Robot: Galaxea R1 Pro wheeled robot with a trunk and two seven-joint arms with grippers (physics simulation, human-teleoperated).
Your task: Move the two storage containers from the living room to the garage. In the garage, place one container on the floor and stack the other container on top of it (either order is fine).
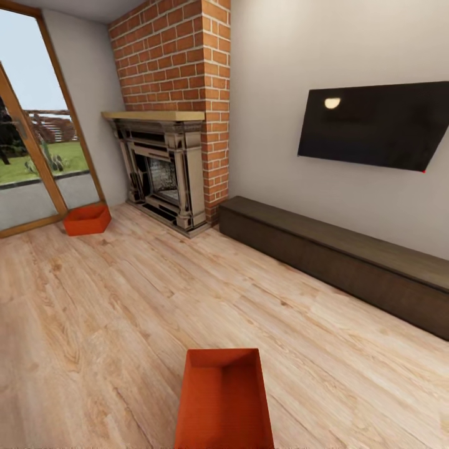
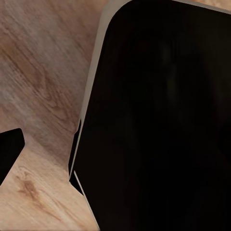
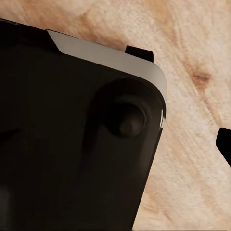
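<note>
One red-orange storage container point(image 1: 224, 399) is seen on the pale wood plank floor point(image 1: 125, 312) at the near edge of the head view, and the other container point(image 1: 86, 219) is set well apart, beside the brick fireplace point(image 1: 163, 168) and the glass door point(image 1: 31, 143). A black TV point(image 1: 374, 125) is mounted above a long dark cabinet point(image 1: 337, 262). In the wrist views the floor is blocked by dark robot body panels, and whether either claw is open or closed cannot be told.

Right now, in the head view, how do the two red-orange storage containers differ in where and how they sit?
The near container lies in open floor just ahead of the robot, its long side running away from the camera; the far container sits by the glass door, left of the fireplace, turned at an angle. The near one is cut off by the frame's bottom edge; the far one shows whole. Both are open-topped, look empty, and rest on the wood floor.
</note>
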